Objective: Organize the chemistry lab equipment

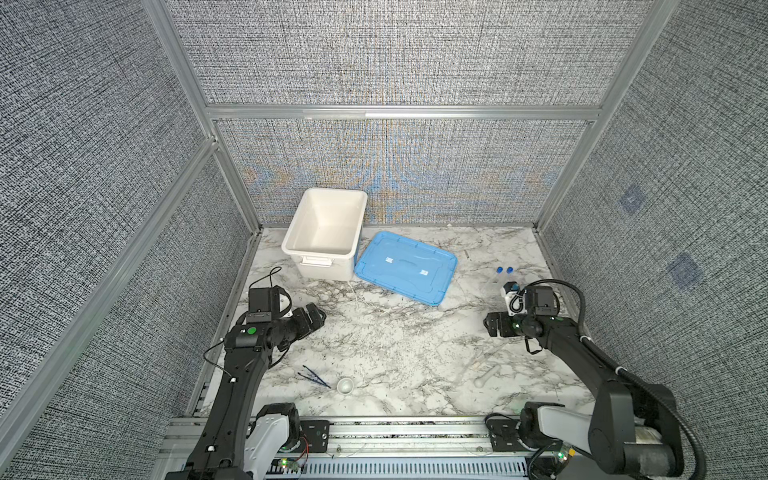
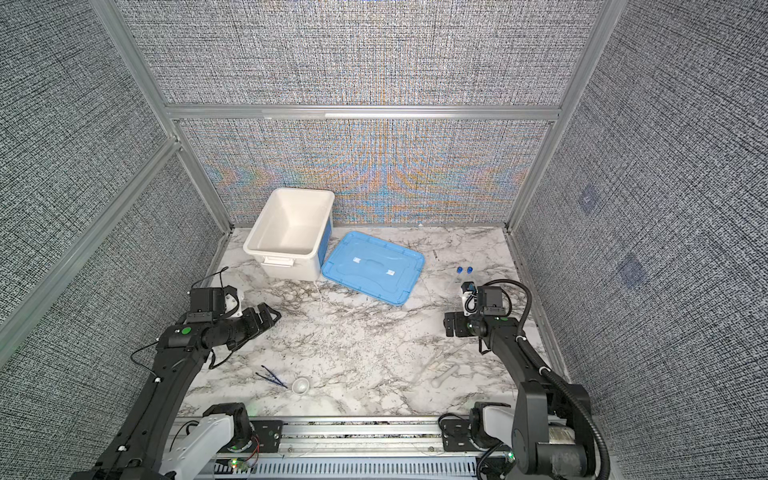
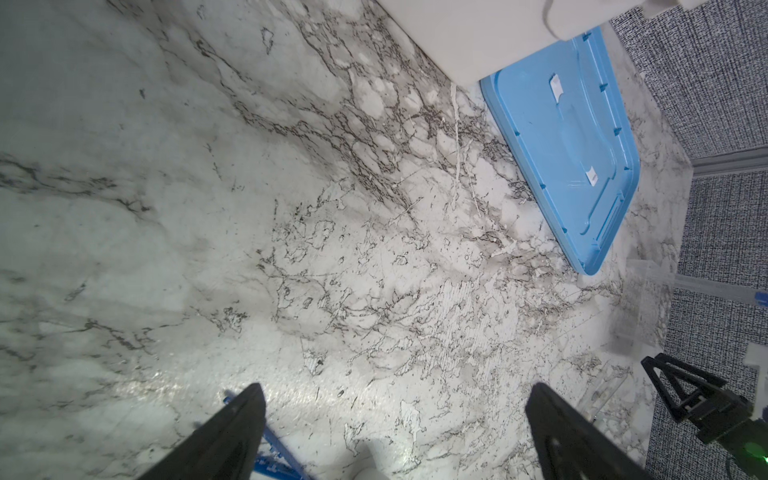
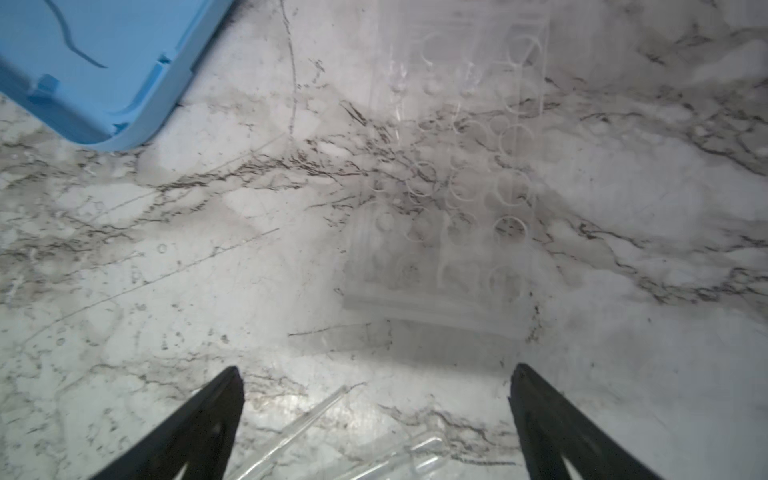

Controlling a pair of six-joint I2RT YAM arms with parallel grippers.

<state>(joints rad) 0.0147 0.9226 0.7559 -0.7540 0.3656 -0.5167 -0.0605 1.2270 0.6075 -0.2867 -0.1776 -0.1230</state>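
We find the lab pieces spread around the margins of the marble-patterned tabletop (image 1: 395,340). The dark thin tweezers (image 1: 316,376) lie near the front edge, just beside the small round whitish dish (image 1: 345,385) but apart from it. Toward the right front lies a white club-shaped plastic piece (image 1: 486,376), pale against the veined surface. The two blue-capped tubes (image 1: 503,270) sit near the right wall, beyond the right gripper (image 1: 492,325); we can hardly make out their clear bodies. In the right wrist view a clear plastic rack (image 4: 457,187) with rows of round holes lies ahead of the fingers, and thin clear pipette-like pieces (image 4: 316,415) show near the fingertips.

Both end effectors are released. The left gripper (image 3: 397,390) and the right one each have their jaws spread wide with nothing held between them. A broad open stretch of table lies between the two arms.

At the back, left of centre, stands the smooth white rectangular tub (image 1: 324,266). The flat blue lid (image 1: 405,268) lies just beside it on the right. Grey woven panels (image 1: 395,54) in metal framing close in three sides.
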